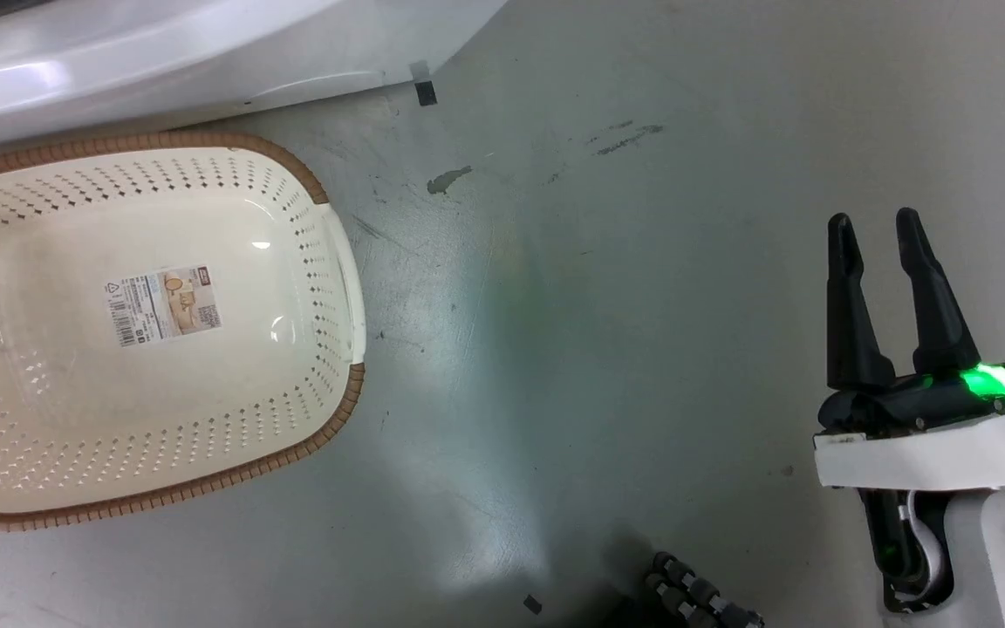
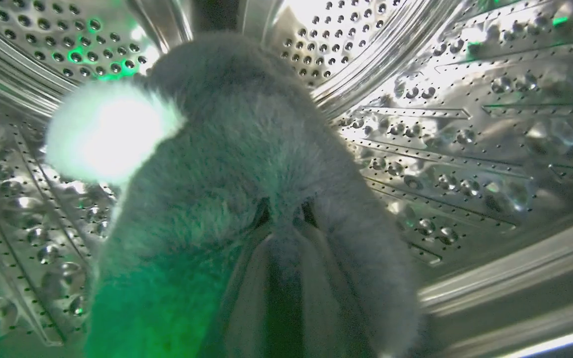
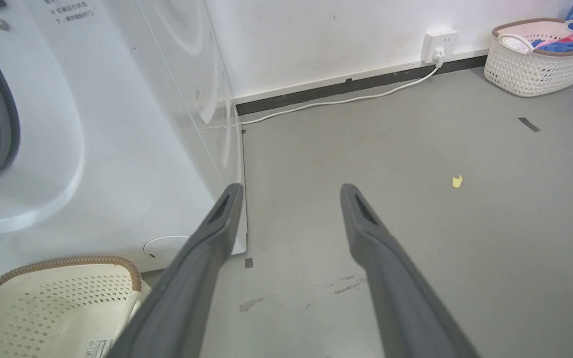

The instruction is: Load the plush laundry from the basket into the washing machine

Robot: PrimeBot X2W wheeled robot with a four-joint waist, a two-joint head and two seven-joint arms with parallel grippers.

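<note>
Head view: your basket (image 1: 341, 262) sits empty on the floor (image 1: 598, 349) before the washing machine (image 1: 162, 61). The right hand (image 1: 874, 220) hangs aside, fingers moderately apart and holding nothing, likely parked clear of the loading arm.

Left wrist view: the left hand (image 2: 284, 221) looks clamped on the plush laundry (image 2: 246, 139), held inside the steel drum (image 2: 465, 124), probably for release.

Right wrist view: its fingers are spread over the floor.

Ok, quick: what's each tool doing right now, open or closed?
Left tool: closed on the stuffed toy, inside the washer drum.
Right tool: open, holding nothing.
</note>
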